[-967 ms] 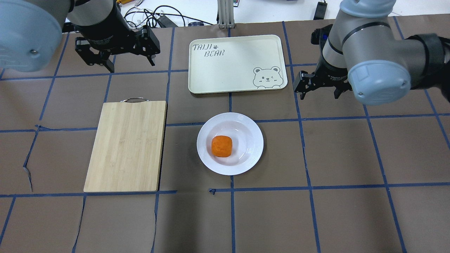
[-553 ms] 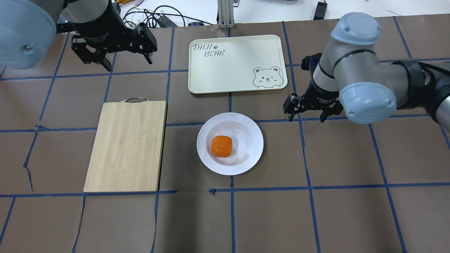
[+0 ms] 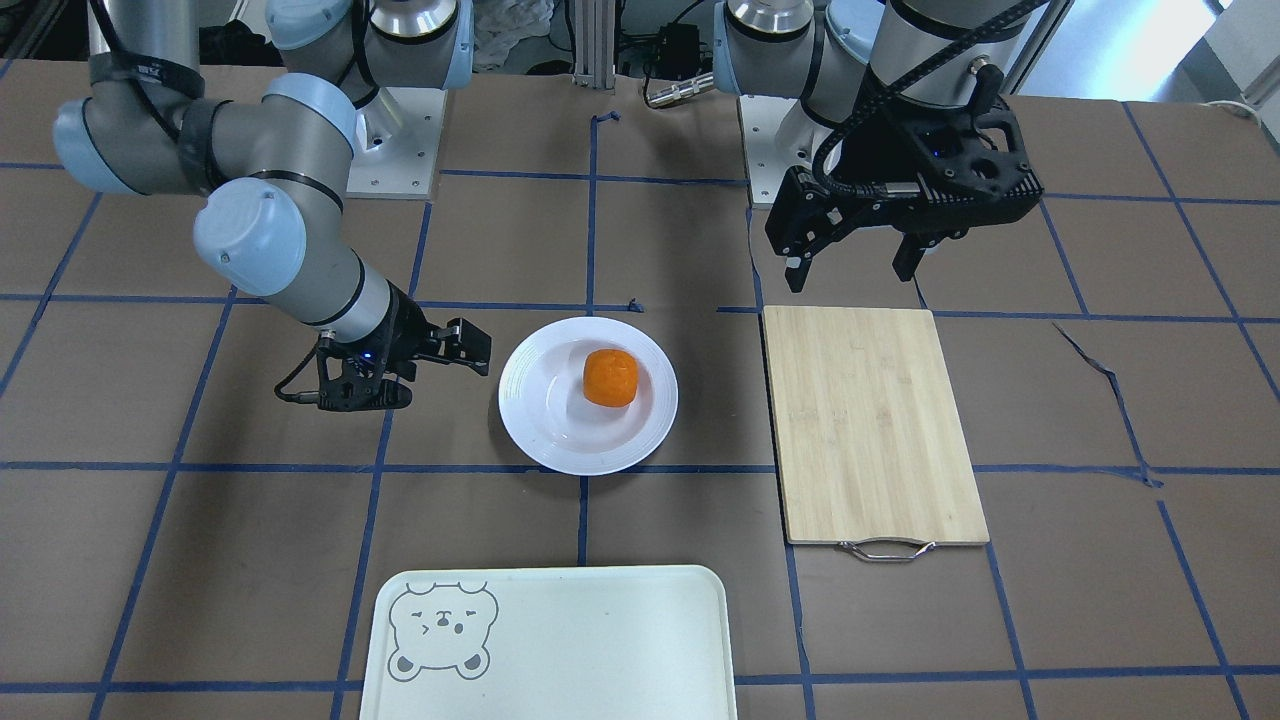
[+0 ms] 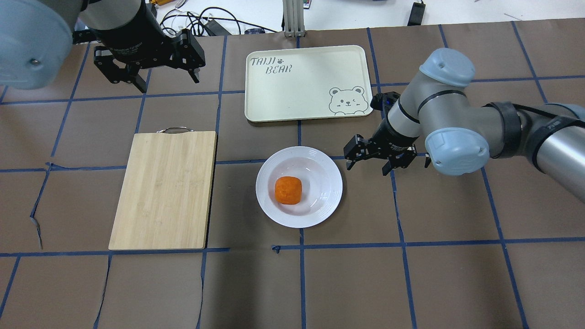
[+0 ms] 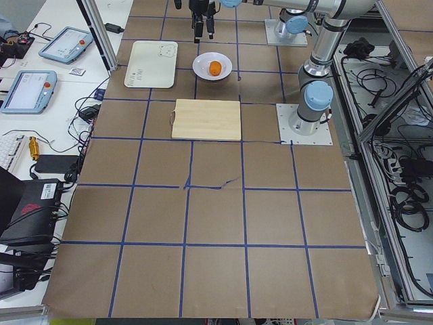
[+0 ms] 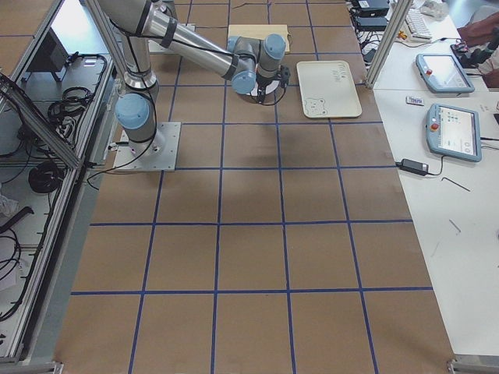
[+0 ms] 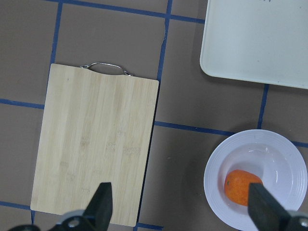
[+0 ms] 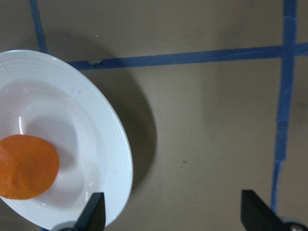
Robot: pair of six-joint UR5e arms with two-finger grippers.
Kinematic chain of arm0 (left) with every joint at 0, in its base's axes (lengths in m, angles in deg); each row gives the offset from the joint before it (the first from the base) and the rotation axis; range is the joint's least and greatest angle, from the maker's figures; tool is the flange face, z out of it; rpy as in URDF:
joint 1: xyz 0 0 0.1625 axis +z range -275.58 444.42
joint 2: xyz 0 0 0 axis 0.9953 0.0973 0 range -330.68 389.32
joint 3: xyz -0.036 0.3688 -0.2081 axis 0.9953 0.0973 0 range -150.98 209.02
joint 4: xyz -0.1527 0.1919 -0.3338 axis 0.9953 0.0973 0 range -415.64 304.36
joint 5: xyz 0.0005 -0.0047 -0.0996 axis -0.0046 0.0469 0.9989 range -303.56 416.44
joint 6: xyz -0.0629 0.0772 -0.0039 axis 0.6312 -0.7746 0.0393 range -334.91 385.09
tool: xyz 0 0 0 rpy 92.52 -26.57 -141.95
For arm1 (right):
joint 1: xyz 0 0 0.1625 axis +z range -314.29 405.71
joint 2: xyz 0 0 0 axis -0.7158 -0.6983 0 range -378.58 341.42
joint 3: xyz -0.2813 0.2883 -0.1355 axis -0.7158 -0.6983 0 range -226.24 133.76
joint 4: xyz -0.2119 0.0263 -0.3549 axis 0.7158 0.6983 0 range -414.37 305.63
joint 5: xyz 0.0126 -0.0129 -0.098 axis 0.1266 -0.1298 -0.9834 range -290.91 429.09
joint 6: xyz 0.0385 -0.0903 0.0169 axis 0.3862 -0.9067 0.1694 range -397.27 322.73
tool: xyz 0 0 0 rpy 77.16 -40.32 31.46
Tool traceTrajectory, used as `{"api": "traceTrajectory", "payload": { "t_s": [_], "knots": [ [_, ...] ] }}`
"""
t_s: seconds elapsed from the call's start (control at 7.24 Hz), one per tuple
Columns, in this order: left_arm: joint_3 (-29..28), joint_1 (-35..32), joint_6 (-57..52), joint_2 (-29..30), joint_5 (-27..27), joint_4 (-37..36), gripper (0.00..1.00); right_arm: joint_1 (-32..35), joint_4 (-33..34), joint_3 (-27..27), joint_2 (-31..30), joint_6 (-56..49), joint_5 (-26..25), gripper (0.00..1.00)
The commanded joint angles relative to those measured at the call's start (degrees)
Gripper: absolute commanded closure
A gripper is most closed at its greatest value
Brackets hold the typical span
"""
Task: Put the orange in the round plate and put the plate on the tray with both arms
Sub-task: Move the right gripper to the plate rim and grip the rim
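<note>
The orange [image 4: 288,190] [image 3: 610,377] lies in the sunken centre of the white round plate [image 4: 317,179] [image 3: 556,420] at mid-table. The cream tray [image 4: 301,87] [image 3: 560,640] sits just beyond the plate, with nothing on it. My right gripper [image 4: 368,168] [image 3: 445,383] hangs low and open, just off the plate's right rim and not touching it. In the right wrist view the plate's rim [image 8: 113,144] and the orange [image 8: 26,166] sit left of the open fingers. Far back on the left, my left gripper [image 4: 170,85] [image 3: 850,280] is open, high beyond the board.
A bamboo cutting board [image 4: 164,189] [image 3: 870,420] with a metal handle lies left of the plate. Cables and a post stand past the table's far edge. Brown paper with blue tape lines covers the table [image 4: 411,274].
My right gripper has come down and leftward from beside the tray to the plate's right rim. The left gripper has barely shifted. Plate and orange have not moved.
</note>
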Motion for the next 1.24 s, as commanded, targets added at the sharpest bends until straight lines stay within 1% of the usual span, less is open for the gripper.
{"api": "traceTrajectory", "payload": {
  "t_s": [0.0, 0.14, 0.28, 0.41, 0.55, 0.83, 1.11],
  "knots": [
    [-0.1, 0.1, 0.0, 0.0, 0.1, 0.0, 0.0, 0.6, 9.5, 0.8, 2.5, -0.5, 3.7, 0.01],
    [0.0, 0.0, 0.0, 0.0, 0.1, 0.0, 0.0, 1.2, 10.5, 1.6, 4.0, -0.7, 3.7, 0.15],
    [0.0, 0.1, 0.1, -0.1, 0.1, 0.0, 0.0, 1.3, 13.6, 2.2, 6.2, -0.4, 3.7, 0.15],
    [0.1, 0.0, 0.1, -0.1, 0.1, 0.0, 0.0, 1.9, 15.1, 2.4, 6.9, 0.0, 3.8, 0.15],
    [0.1, 0.1, 0.0, -0.2, 0.1, 0.0, 0.0, 3.3, 15.1, 2.4, 7.1, 0.1, 4.1, 0.22],
    [0.3, 0.1, 0.0, -0.2, 0.1, 0.0, 0.0, 4.2, 15.3, 2.4, 7.2, 0.6, 6.9, 0.22],
    [0.5, 0.1, 0.0, -0.3, 0.1, 0.0, 0.0, 4.3, 16.2, 2.8, 8.4, 1.3, 8.6, 0.21]
  ]
}}
